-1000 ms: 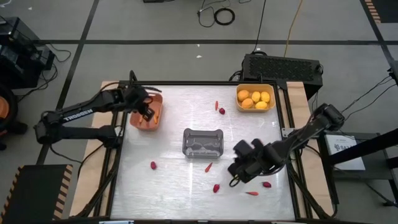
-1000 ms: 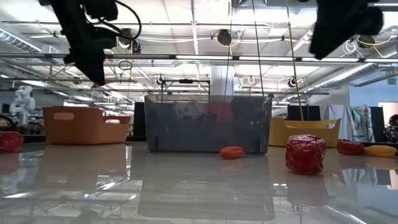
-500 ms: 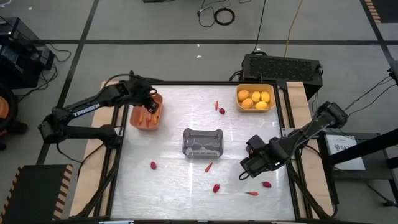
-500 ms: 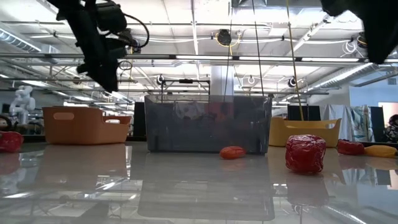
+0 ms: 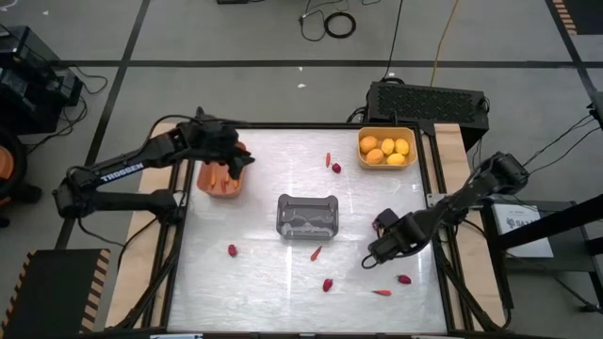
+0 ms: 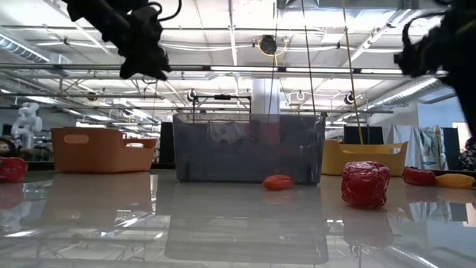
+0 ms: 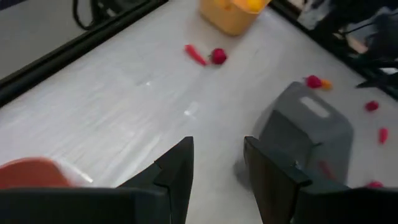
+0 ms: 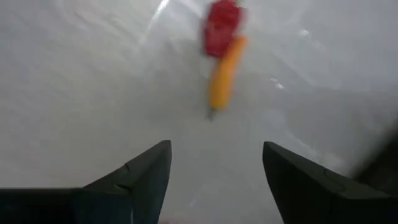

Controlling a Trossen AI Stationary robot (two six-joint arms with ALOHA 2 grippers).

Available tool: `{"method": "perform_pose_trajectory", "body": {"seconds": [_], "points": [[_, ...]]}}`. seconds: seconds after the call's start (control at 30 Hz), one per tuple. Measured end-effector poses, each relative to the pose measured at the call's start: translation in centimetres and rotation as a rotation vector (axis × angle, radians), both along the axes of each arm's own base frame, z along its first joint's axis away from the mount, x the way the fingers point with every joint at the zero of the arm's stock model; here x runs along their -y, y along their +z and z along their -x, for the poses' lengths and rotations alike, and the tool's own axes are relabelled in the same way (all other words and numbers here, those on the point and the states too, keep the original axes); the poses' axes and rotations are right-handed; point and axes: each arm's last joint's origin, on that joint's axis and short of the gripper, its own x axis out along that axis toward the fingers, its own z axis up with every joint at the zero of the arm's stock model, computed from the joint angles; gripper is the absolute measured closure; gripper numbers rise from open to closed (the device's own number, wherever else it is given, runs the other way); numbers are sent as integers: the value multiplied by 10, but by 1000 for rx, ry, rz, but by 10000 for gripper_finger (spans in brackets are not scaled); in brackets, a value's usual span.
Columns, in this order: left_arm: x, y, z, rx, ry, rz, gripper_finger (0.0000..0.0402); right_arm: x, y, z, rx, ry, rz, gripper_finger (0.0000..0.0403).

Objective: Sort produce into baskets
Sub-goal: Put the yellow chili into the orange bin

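The terracotta basket (image 5: 219, 182) stands at the far left, the grey translucent basket (image 5: 307, 215) in the middle, and the yellow basket (image 5: 386, 149) with several yellow-orange fruits at the far right. My left gripper (image 5: 243, 162) is open and empty above the terracotta basket's right rim; its fingers (image 7: 219, 165) face the grey basket (image 7: 305, 127). My right gripper (image 5: 374, 256) is open and empty over the table, right of the grey basket. Ahead of my right gripper's fingers (image 8: 214, 168) lie a red berry (image 8: 222, 28) and a carrot stick (image 8: 224, 74), both on the table.
Loose on the table are a carrot (image 5: 328, 158) and berry (image 5: 336, 168) at the far middle, a berry (image 5: 232, 250), a carrot (image 5: 316, 252), a berry (image 5: 327, 284), a carrot (image 5: 382, 292) and a berry (image 5: 404, 279). A black box (image 5: 426, 100) stands behind the yellow basket.
My left gripper has gone from over the terracotta basket toward the table's right edge, as far as the basket's right rim. My right gripper has drawn back a little toward the table's right edge.
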Motion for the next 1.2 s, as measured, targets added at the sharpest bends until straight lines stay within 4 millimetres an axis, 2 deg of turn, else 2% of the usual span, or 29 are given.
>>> {"method": "perform_pose_trajectory", "body": {"seconds": [0.17,0.27,0.53,0.7,0.83,1.2], "points": [[13,8,-12,98,-47,7,254,11,-32,0,52,50,-30,159],[20,12,-17,144,-57,6,254,19,-42,4,52,36,6,166],[32,12,-22,141,8,14,254,25,-45,3,70,65,64,201],[41,12,-25,138,29,5,254,27,-54,6,73,54,49,230],[47,12,-26,135,51,-6,254,26,-60,7,107,45,27,259],[56,12,-28,126,31,-16,254,25,-57,6,97,7,-6,356]]}}
